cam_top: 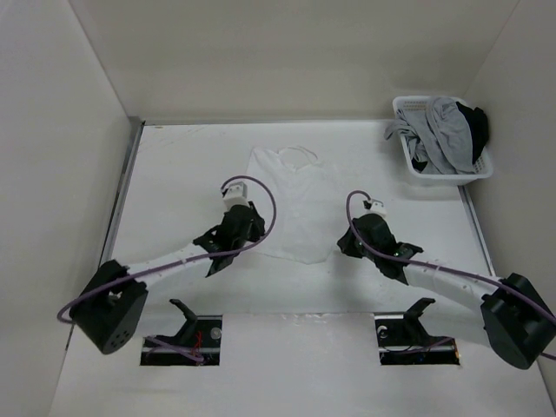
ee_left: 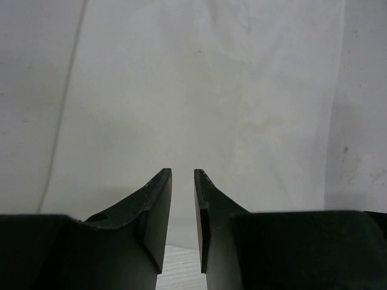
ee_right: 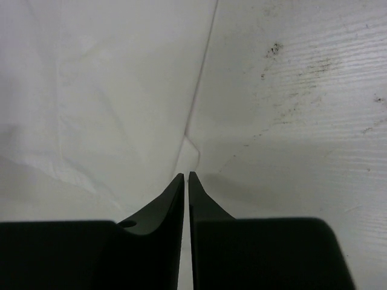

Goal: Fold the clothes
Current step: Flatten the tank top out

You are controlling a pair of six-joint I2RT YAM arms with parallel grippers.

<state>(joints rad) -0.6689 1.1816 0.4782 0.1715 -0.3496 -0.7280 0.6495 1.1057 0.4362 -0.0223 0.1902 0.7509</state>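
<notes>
The clothes (cam_top: 295, 204), a single thin white garment, lie spread flat near the middle of the table (cam_top: 174, 165), neckline towards the far wall and hem towards the arms, hard to pick out because cloth and tabletop are almost the same white. The main risk is a fold that starts with only one side truly gripped, which would drag the sheet askew and wrinkle it. Fabric this thin could also slip from the fingertips or be pinched through both layers at once, and closing short of the edge would catch nothing but table. The left gripper (ee_left: 182, 175) sits low at the garment's left side near the hem, jaws parted by a narrow gap with nothing between them and the cloth (ee_left: 199, 90) filling the view just ahead of its tips. The right gripper (ee_right: 186, 176) sits at the opposite side, jaws drawn almost together with only a sliver between them. The garment's right edge (ee_right: 91, 90) runs straight down to its tips, and I cannot tell whether any cloth is nipped there. A white slatted basket (cam_top: 408, 155) of other laundry (cam_top: 443, 130) stands well apart in the far right corner
</notes>
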